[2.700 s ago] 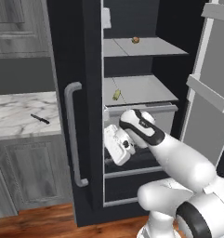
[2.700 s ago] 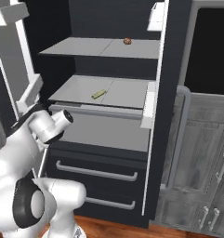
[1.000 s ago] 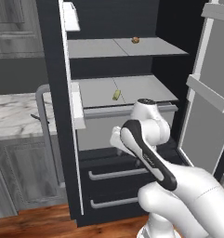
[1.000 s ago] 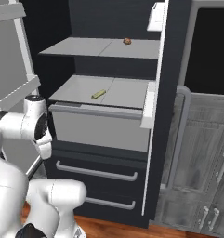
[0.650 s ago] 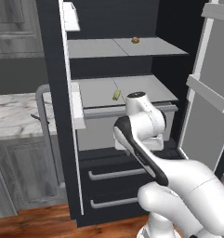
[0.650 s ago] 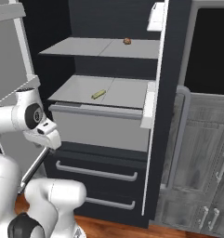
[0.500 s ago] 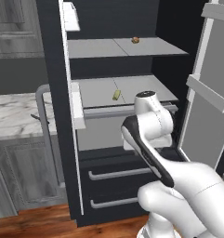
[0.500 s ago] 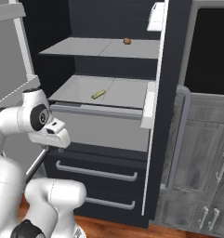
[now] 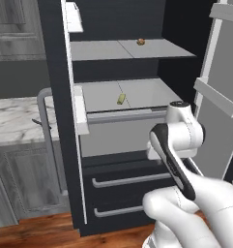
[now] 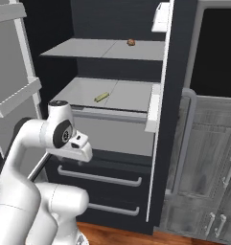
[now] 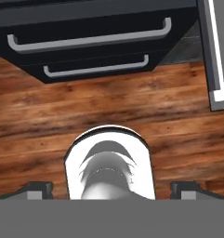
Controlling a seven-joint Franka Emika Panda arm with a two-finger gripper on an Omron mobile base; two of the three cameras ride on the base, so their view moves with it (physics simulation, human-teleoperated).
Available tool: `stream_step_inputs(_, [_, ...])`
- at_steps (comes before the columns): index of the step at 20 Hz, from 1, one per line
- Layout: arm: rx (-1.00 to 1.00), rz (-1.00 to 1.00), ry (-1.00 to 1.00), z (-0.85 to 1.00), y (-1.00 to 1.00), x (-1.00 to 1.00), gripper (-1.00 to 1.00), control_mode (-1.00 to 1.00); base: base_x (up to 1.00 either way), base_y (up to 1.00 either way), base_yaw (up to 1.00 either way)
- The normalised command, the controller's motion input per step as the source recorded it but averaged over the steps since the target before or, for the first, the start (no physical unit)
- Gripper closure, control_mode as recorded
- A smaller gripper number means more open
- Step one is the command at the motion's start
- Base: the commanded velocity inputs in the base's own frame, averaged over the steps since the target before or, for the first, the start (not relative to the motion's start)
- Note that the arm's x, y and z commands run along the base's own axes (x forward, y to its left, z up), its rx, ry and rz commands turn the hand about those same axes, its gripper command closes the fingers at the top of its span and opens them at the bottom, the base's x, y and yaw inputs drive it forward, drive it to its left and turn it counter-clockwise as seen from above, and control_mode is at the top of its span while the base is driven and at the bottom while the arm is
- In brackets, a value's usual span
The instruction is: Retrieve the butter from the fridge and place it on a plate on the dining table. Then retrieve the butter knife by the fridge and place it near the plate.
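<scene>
The fridge [image 9: 55, 97] stands with both doors swung open. On its middle grey shelf lies the butter [image 9: 121, 99], a small yellowish-green stick, which the right base view shows as butter [image 10: 101, 96]. My hand [image 10: 77, 146] hangs low in front of the shelf's front edge, well below and short of the butter. Facing down at the floor, my gripper [image 11: 112, 189] is open, its fingertips [image 11: 36, 188] far apart with nothing between them. The butter knife [image 9: 40, 124] lies on the marble counter left of the fridge, partly behind the door handle. The plate and the dining table are out of view.
A small brown round item [image 9: 141, 42] sits on the top shelf. Two dark drawers [image 9: 123, 181] with grey handles lie below the shelves. The open doors [image 10: 177, 72] flank the arm on both sides. Grey cabinets [image 10: 203, 158] stand to the right, over a wood floor [image 11: 108, 107].
The fridge's left door has swung fully open. My arm has drawn back from it and lifted to the right, now standing before the middle shelf. The gripper stays open.
</scene>
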Motion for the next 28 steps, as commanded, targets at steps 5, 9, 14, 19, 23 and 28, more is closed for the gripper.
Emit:
stream_step_inputs(5, [0.04,-0.11,0.01,-0.16,-0.12,0.0,-1.0,-1.0,0.0,0.0,0.0])
stream_step_inputs(9, [0.0,0.0,0.0,0.0,0.0,0.0,-1.0,-1.0,0.0,0.0,0.0])
stream_step_inputs(14, [0.0,0.0,0.0,0.0,0.0,0.03,-1.0,-1.0,0.0,0.0,0.0])
stream_step_inputs(19, [0.0,0.0,0.0,0.0,0.0,0.04,-1.0,1.0,0.37,0.0,-0.07])
stream_step_inputs(23, [0.0,0.0,0.0,0.0,0.0,0.0,-1.0,1.0,0.64,0.01,-0.11])
stream_step_inputs(28, [0.0,0.0,0.0,0.0,0.0,0.0,-1.0,1.0,0.72,0.12,-0.03])
